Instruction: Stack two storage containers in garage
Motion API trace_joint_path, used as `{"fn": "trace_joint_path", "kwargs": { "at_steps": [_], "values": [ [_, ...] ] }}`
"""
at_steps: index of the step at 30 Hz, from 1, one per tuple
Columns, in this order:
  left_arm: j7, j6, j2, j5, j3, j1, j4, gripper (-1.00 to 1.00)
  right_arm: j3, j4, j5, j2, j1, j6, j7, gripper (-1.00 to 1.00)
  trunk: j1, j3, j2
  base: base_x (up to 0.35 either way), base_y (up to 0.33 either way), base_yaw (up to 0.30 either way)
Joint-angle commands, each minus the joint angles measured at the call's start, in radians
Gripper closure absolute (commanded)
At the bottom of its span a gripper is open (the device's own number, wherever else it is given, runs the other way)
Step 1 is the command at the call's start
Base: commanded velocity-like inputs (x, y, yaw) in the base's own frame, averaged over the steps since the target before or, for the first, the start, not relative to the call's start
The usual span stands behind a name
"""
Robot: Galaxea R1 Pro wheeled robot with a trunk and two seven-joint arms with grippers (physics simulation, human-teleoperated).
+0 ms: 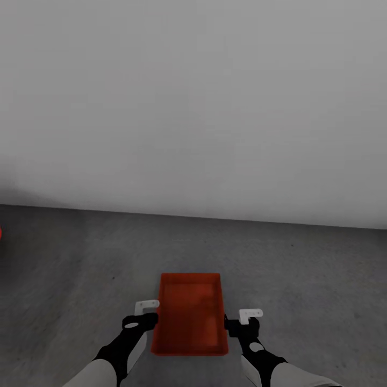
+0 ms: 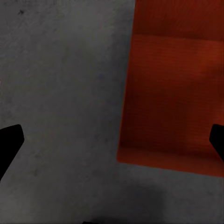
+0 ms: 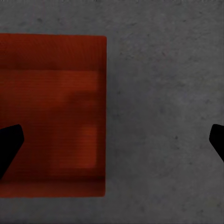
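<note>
Orange-red storage container (image 1: 190, 314) sat lower centre of head view, on dark grey garage floor (image 1: 301, 269) near white wall (image 1: 193, 107). Left end effector (image 1: 141, 317) and right end effector (image 1: 243, 321) flanked its long walls, fingers spread, clamping nothing. Judgement: bin looked placed; retreat should go straight outward, avoid nudging walls, keep top open for second bin.

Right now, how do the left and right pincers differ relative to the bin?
1. The left pincer sits at the storage container's left wall; the right pincer sits off its right wall.
2. The left wrist view shows one left finger over the container; the right wrist view shows one right finger over it.

Shared: both are open, flank the container above the dark grey floor, and grip nothing.
</note>
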Motion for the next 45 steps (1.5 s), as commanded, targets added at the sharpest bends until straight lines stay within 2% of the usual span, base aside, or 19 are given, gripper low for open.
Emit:
{"fn": "trace_joint_path", "kwargs": {
  "at_steps": [1,9,45],
  "values": [
    [0.001,0.005,0.0,0.001,0.003,0.0,-0.002,-1.0,0.008,0.001,-0.004,0.0,-0.001,-0.002,-0.005,-1.0,0.0,-0.001,-0.001,0.0,0.0,0.0],
    [0.001,0.01,-0.003,0.0,0.004,0.0,-0.005,-1.0,0.008,0.001,-0.004,0.0,-0.001,-0.003,-0.005,-1.0,0.0,-0.001,-0.001,-0.129,0.0,0.0],
    [0.002,0.017,-0.006,0.0,0.003,0.0,-0.004,-1.0,0.008,0.001,-0.004,0.001,-0.001,0.0,-0.006,-1.0,0.0,-0.001,-0.001,-0.341,0.024,0.0]
  ]
}}
